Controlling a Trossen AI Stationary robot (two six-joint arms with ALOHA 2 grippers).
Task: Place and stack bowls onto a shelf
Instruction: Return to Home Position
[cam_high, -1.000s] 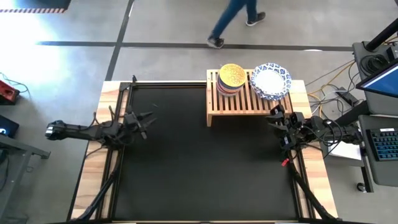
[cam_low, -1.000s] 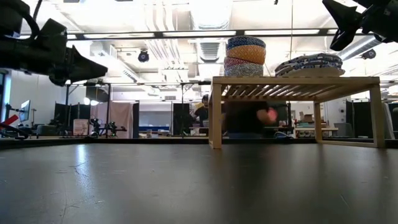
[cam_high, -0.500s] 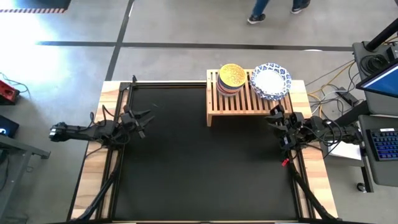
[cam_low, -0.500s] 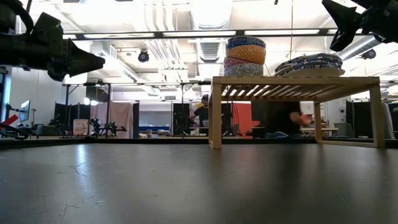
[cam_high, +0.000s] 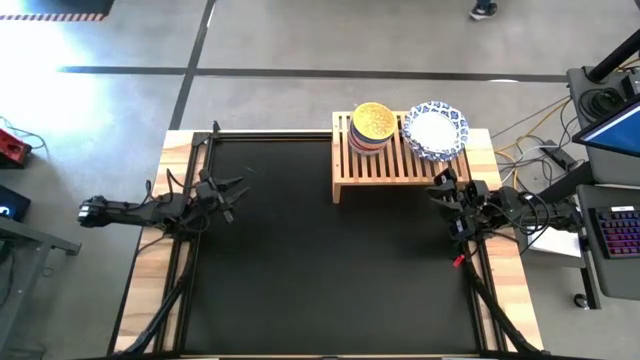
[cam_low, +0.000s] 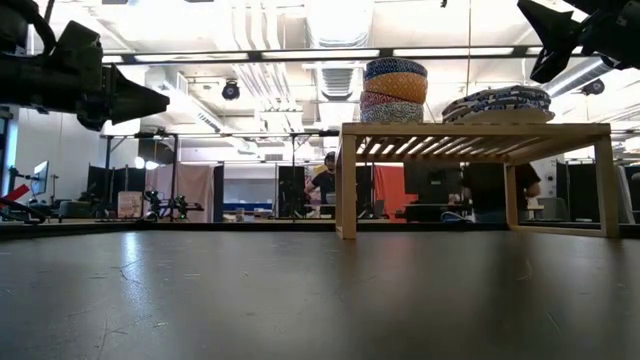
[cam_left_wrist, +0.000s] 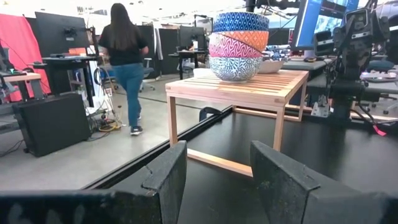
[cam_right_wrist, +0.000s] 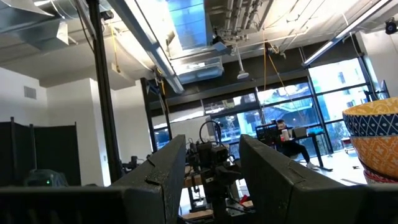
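Black mat (cam_high: 320, 270), wooden shelf (cam_high: 385, 165), left tool (cam_high: 238, 191) and right tool (cam_high: 437, 189) parted, person (cam_left_wrist: 124, 62) beyond

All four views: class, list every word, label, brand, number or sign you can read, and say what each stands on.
No text can be read in any view.
Laptop screen, high view: content too small to read.
Keyboard, high view: key markings too small to read.
Stacked bowls on the shelf: patterns only, no words.
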